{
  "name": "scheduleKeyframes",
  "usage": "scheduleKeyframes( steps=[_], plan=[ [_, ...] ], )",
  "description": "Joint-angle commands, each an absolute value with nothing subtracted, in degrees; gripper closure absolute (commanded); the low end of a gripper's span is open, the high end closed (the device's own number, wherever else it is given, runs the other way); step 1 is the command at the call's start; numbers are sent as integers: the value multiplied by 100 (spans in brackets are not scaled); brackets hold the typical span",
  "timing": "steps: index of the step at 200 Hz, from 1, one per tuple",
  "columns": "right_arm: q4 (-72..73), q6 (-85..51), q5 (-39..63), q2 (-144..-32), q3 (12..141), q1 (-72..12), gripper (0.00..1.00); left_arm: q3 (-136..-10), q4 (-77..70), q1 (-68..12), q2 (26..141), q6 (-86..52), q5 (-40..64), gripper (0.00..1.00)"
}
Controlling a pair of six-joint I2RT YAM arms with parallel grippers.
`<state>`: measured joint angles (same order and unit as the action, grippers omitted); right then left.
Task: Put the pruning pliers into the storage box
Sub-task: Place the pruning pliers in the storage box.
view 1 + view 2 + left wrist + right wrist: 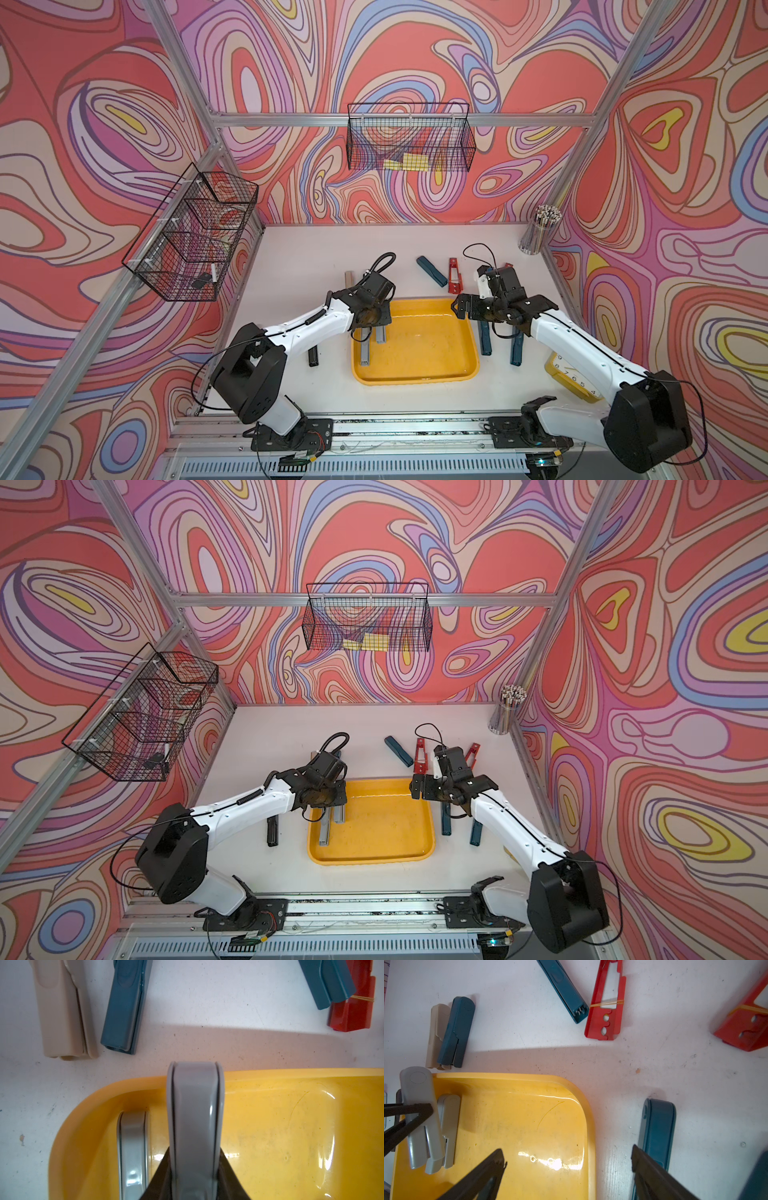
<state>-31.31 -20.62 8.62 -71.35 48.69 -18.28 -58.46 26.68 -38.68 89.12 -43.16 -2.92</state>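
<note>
Over the yellow tray's [270,1076] far left corner, left claw [195,1167] clamped on a grey plier [195,1105], a second plier [133,1147] lying inside, right claw [569,1154] gaping empty above the tray's right rim.

- The storage box [415,377] sat centrally, with a pruning plier [133,1147] lying inside near its left wall.
- The clock [571,378] stood right of it, near the front.
- The stick bundle [540,232] occupied the far right corner.

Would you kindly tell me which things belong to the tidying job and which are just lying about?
Job: yellow tray, left claw holding a grey bar, second grey bar, teal bars, red bars, beige bar, black bar.
Lying about: wire baskets, clock, cup of sticks.
</note>
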Motion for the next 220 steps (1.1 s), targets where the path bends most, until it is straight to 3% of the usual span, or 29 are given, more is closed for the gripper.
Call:
scheduleKeyframes(
  steps=[1, 111, 220],
  plan=[
    [-3108, -2072, 895, -7031, 4825, -1803, 2, -5670, 2891, -3876, 9124, -4447, -411, 100],
    [-3100, -2081, 935, -7001, 4765, -1802, 2, -5480, 3199, -3959, 8879, -4474, -468, 100],
    [-3044, -2118, 939, -6899, 4614, -1802, 2, -5774, 3507, -4148, 9328, -4377, -583, 100]
  ],
)
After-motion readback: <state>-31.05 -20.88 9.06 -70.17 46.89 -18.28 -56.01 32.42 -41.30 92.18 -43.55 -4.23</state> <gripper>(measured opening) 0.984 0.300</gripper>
